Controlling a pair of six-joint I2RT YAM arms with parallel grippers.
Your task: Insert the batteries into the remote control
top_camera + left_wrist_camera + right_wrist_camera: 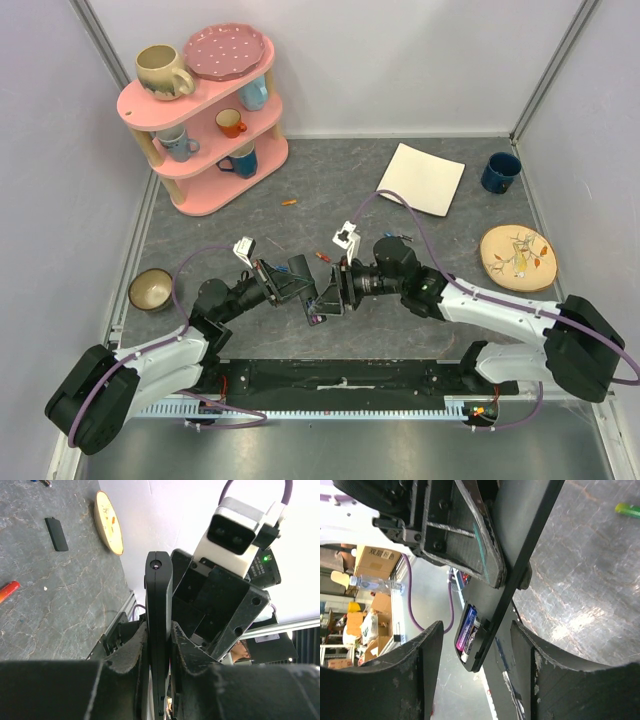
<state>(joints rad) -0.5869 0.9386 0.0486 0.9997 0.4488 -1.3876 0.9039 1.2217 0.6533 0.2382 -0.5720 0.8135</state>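
Top external view: the left gripper (pixel 312 296) and the right gripper (pixel 333 290) meet nose to nose over the middle of the desk (pixel 330 215); what sits between them is too crowded to read from above; an orange battery (pixel 289 202) lies loose well up the desk and a red battery (pixel 322 257) lies just beyond the meeting point, so not every cell has gone in.

Left wrist view: the left gripper is clamped on the remote control (pixel 159 605), which stands edge-on between its fingers, pinched from both flat sides; the right arm's wrist fills the space just behind it; on the desk beyond, well apart from the remote, lies a small flat black piece that I take for the battery cover (pixel 56 534), near a wooden plate (pixel 110 522).

Right wrist view: the right gripper's fingers stand spread, with the end of the remote between them and touching neither, so it grips nothing; the open recess faces this camera and holds a purple battery (pixel 467 631) with a darker cylinder just beside it, probably a second cell; a green battery (pixel 627 510) lies loose on the desk, far off.

My judgement: the loading itself looks largely done; whether both cells are pressed fully home I cannot tell; checking their seating and fitting the cover are what remains.
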